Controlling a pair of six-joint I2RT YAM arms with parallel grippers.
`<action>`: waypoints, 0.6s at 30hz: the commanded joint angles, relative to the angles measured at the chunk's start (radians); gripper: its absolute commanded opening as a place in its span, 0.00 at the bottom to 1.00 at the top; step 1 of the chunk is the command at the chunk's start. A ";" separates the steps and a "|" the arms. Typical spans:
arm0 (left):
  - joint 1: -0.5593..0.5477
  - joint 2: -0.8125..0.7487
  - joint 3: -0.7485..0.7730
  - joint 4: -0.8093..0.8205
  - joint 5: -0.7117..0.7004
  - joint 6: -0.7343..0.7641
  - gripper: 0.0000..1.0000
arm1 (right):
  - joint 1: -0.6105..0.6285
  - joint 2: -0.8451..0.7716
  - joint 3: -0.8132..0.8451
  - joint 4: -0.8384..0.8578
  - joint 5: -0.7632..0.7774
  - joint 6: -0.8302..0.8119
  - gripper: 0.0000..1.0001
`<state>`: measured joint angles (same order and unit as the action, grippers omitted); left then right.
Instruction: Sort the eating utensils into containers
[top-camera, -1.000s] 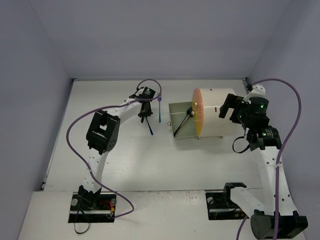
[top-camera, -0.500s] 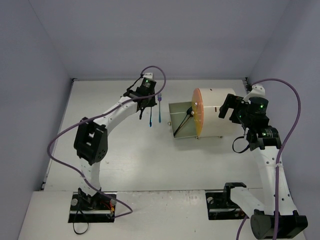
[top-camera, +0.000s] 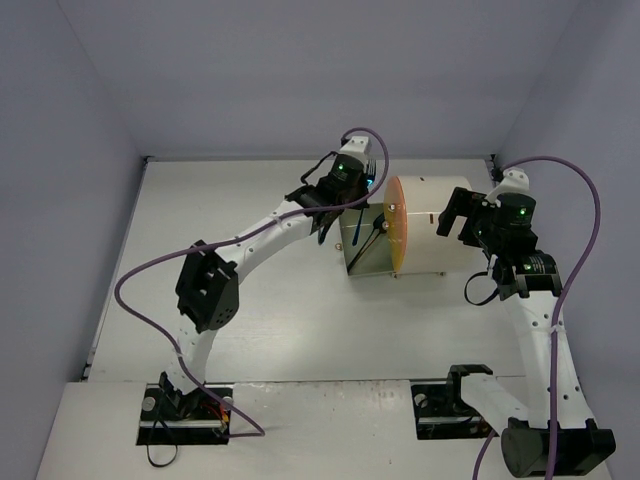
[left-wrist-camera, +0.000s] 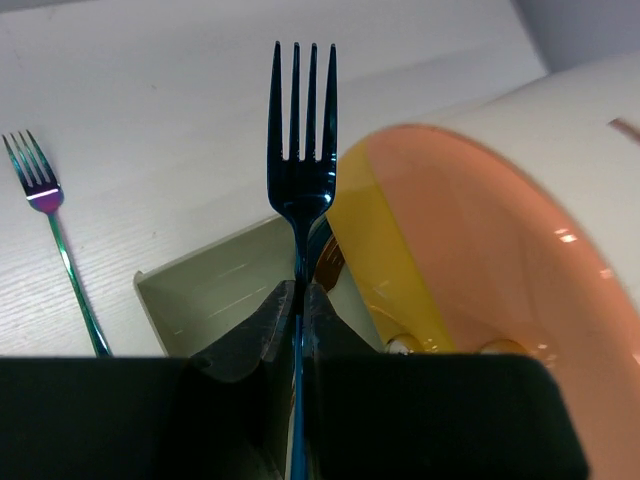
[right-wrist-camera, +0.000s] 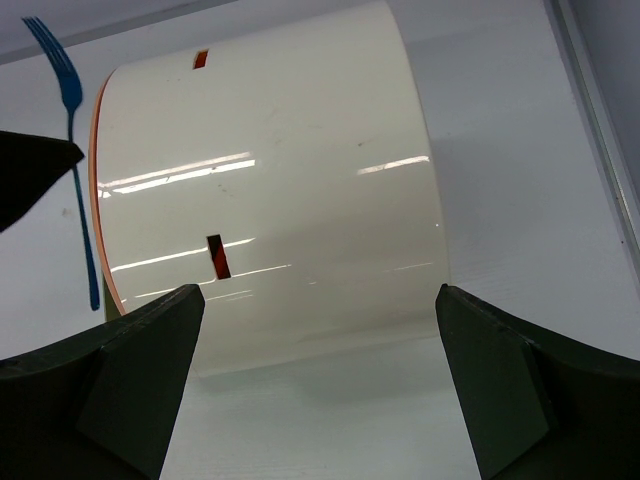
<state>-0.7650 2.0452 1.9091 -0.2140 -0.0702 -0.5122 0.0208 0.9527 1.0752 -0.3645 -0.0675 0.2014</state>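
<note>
My left gripper (top-camera: 356, 196) is shut on a blue fork (top-camera: 357, 228) and holds it above the open orange-fronted drawer (top-camera: 352, 262) of the white cylinder cabinet (top-camera: 435, 225). In the left wrist view the jaws (left-wrist-camera: 300, 300) pinch the fork's handle, and its tines (left-wrist-camera: 300, 110) point up past the drawer (left-wrist-camera: 200, 300) and the round orange front (left-wrist-camera: 480, 280). A dark utensil (top-camera: 368, 243) lies in the drawer. An iridescent fork (left-wrist-camera: 60, 250) lies on the table to the left. My right gripper (right-wrist-camera: 315, 390) is open and empty to the right of the cabinet (right-wrist-camera: 280, 190).
Small gold knobs (left-wrist-camera: 400, 345) show on the orange front. The right wrist view also shows the held blue fork (right-wrist-camera: 75, 130) past the cabinet's left edge. Grey walls enclose the white table (top-camera: 250, 330) on the left, far and right sides.
My left arm has swung right, carrying the blue fork from the table's middle to above the open drawer. The right arm has not moved.
</note>
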 joint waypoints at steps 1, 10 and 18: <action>-0.028 0.010 0.036 0.019 -0.003 0.058 0.00 | 0.004 -0.009 0.005 0.041 0.006 -0.007 1.00; -0.060 0.012 -0.032 -0.013 0.033 0.146 0.00 | 0.005 -0.003 0.003 0.042 0.011 -0.010 1.00; -0.070 0.025 -0.053 -0.071 0.066 0.152 0.00 | 0.005 -0.007 0.003 0.042 0.005 -0.008 1.00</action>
<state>-0.8262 2.1223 1.8536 -0.2727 -0.0232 -0.3866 0.0208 0.9527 1.0748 -0.3645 -0.0669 0.2005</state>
